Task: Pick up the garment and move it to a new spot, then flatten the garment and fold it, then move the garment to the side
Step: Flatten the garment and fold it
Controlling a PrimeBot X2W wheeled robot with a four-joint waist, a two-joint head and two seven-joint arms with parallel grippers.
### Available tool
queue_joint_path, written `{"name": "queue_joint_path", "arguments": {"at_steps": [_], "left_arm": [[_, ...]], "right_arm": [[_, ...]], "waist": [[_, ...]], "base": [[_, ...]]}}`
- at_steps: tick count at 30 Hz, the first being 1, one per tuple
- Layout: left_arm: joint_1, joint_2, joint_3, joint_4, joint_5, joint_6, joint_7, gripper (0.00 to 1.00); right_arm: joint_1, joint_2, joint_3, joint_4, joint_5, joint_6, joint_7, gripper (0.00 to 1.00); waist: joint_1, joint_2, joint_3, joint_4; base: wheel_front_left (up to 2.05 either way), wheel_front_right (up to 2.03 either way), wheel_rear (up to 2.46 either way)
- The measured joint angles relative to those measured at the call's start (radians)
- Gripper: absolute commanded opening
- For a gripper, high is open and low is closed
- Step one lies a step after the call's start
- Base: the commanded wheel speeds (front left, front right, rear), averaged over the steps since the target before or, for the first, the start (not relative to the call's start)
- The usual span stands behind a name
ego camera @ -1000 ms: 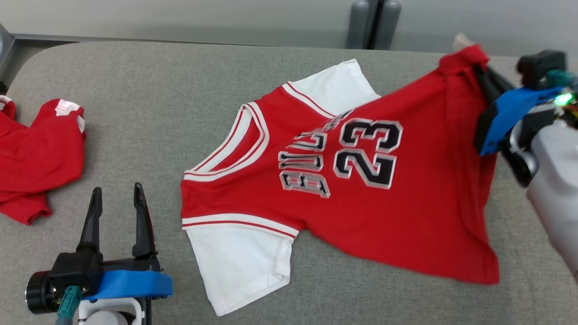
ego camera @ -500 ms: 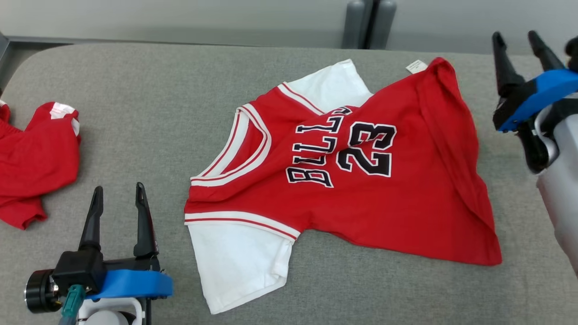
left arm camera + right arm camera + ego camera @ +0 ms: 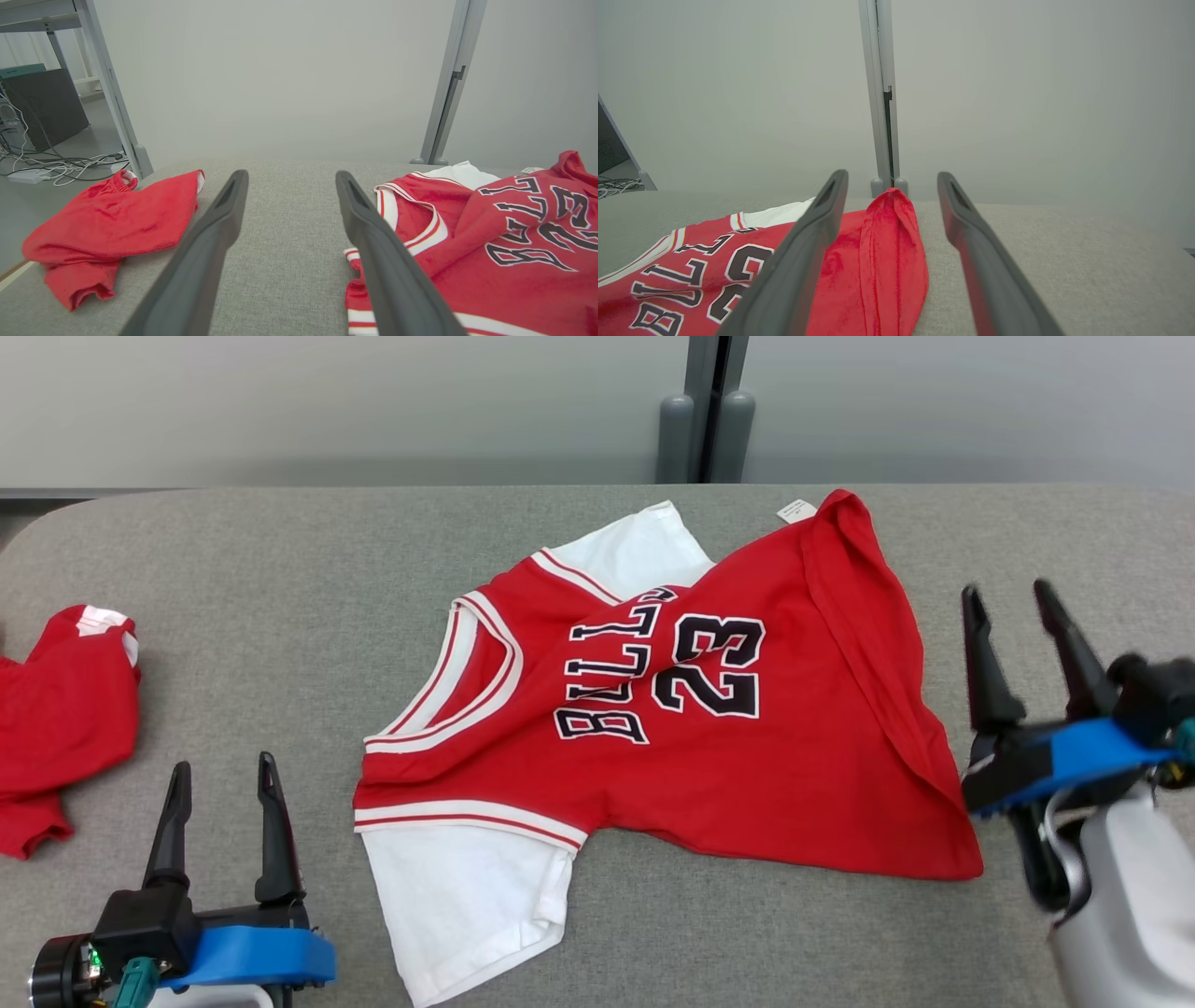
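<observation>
Since the grey fabric-covered table [image 3: 280, 616] now bears the whole of the red-and-white basketball jersey [image 3: 709, 756] with the black 23, the carry looks done. A second ago one hem corner hung pinched and lifted over the table's right end. Now nothing holds it. My head camera has tipped too, so the shift of the whole scene is not the cloth's.

The jersey lies mid-table toward the far edge, front up, collar toward the table's left end and hem toward its right end. It is not flat. A ridge of doubled cloth [image 3: 868, 616] runs along the hem side, creases cross the lettering, and the white sleeve [image 3: 457, 905] nearest the table's near edge is rumpled. My reading: the move step is finished and flattening comes next, starting with that ridge.

A crumpled red garment [image 3: 56, 719] with white trim sits at the table's left end, well apart from the jersey.

My right gripper [image 3: 1006, 590] has its jaws spread wide and empty. It has drawn back to the table's right end, near the hem and clear of it. My left gripper [image 3: 224, 763] is at the table's near edge, jaws wide and empty, as before.

A small white tag [image 3: 795, 510] sits at the hem corner by the table's far edge.

For holding, the table does the job, with two garments on it.
</observation>
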Motion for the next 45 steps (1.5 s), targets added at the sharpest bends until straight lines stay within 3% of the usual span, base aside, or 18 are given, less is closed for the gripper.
{"name": "queue_joint_path", "arguments": {"at_steps": [6, 15, 24, 45], "left_arm": [[0.007, 0.000, 0.014, 0.009, 0.006, -0.001, 0.000, 1.00], [0.055, 0.005, 0.011, 0.024, 0.035, 0.008, 0.000, 1.00], [0.080, 0.009, 0.003, 0.025, 0.046, 0.020, 0.000, 1.00], [0.090, 0.033, -0.004, 0.051, 0.041, 0.035, 0.000, 1.00]], "right_arm": [[0.189, 0.077, -0.023, -0.157, -0.053, 0.000, 0.000, 1.00], [0.364, 0.141, -0.049, -0.254, -0.109, 0.000, 0.000, 1.00], [0.435, 0.161, -0.069, -0.270, -0.157, 0.000, 0.002, 1.00], [0.464, 0.169, -0.071, -0.266, -0.153, 0.000, 0.025, 1.00]], "waist": [[0.0000, 0.0000, -0.018, -0.011], [0.0001, 0.0000, -0.050, -0.031], [0.0001, 0.0000, -0.087, -0.024], [0.0001, 0.0002, -0.122, -0.028]], "base": [[0.00, 0.00, 0.00], [0.00, 0.00, 0.00], [0.00, 0.00, 0.00], [0.00, 0.00, 0.00]]}}
